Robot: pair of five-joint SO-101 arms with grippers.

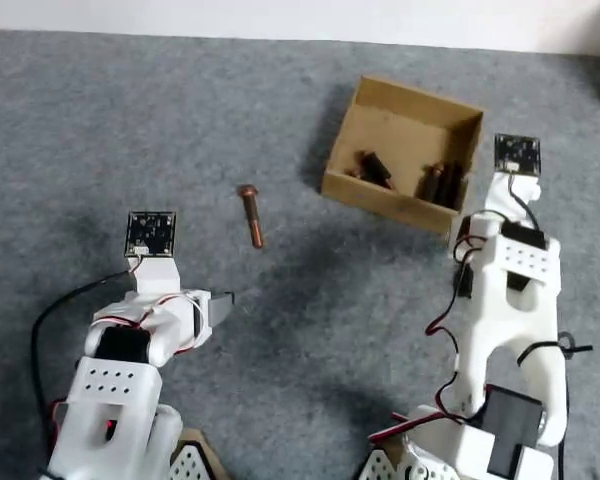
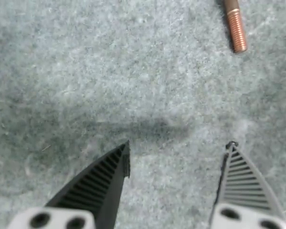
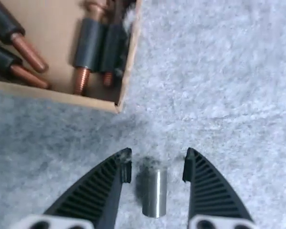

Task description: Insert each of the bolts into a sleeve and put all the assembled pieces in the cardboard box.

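Sleeve (image 3: 155, 193) sits on the carpet (image 3: 229, 71) between the right gripper (image 3: 157, 153)'s spread jaws, untouched; closing off-centre could knock it aside. Beyond the tips stands the cardboard box (image 3: 128, 62) holding assembled pieces (image 3: 90, 47). The left gripper (image 2: 180, 144) gapes wide, with the bolt (image 2: 236, 28) ahead, well apart.

In the high view, the cardboard box (image 1: 380, 200) sits upper right on the desk (image 1: 100, 120), with assembled pieces (image 1: 375, 168) inside. The bolt (image 1: 251, 215) lies left of the box. The sleeve (image 3: 155, 191) rests between the right claw's (image 3: 157, 157) spread fingers, near a box corner.
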